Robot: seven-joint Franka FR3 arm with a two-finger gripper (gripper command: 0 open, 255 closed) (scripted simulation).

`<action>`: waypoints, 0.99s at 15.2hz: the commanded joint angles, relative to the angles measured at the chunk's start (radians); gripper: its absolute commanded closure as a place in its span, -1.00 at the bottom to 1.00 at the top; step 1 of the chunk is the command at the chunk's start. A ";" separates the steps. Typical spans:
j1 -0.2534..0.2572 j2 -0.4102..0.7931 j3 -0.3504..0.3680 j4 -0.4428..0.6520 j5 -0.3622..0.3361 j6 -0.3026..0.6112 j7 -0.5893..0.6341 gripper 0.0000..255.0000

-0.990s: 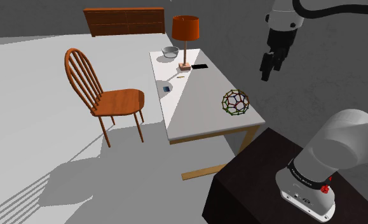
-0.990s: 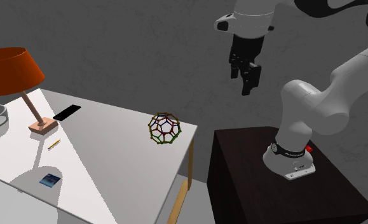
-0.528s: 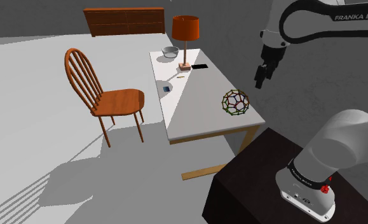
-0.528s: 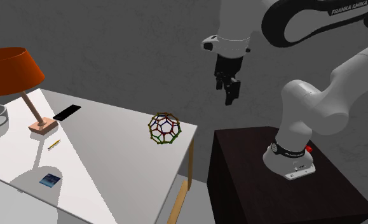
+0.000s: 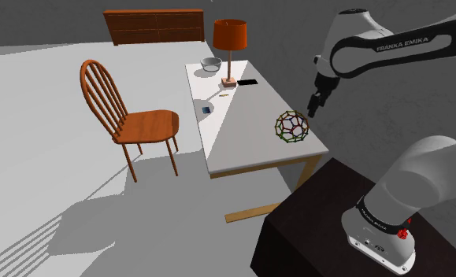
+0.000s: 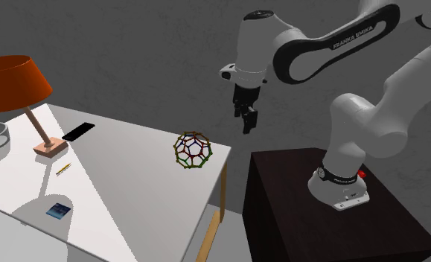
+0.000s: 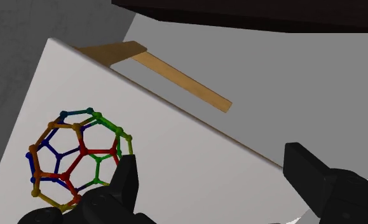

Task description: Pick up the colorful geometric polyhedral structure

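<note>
The white desk [image 5: 242,130] carries the polyhedral structure [image 5: 292,127] near its corner by the stand [image 5: 320,206], and the hand [image 7: 212,162] hangs above and to one side of it, fingers [image 7: 126,181] spread wide with nothing between them. I judge the hand should centre over the structure before it lowers, so both fingers straddle the widest part (thin rods [image 7: 103,153] offer little to press on). In the wrist view one finger covers the structure's lower edge, hiding where it meets the desk.
</note>
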 commanded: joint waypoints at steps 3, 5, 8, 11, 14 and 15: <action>-0.006 0.131 -0.068 -0.019 -0.015 0.188 -0.070 -1.00; -0.003 0.208 -0.102 -0.014 -0.009 0.275 -0.109 -1.00; 0.010 0.332 -0.152 0.009 0.021 0.400 -0.181 -1.00; 0.034 0.466 -0.201 0.047 0.093 0.514 -0.278 -1.00; 0.057 0.605 -0.232 0.101 0.225 0.609 -0.416 -1.00; 0.058 0.653 -0.233 0.123 0.283 0.634 -0.471 -1.00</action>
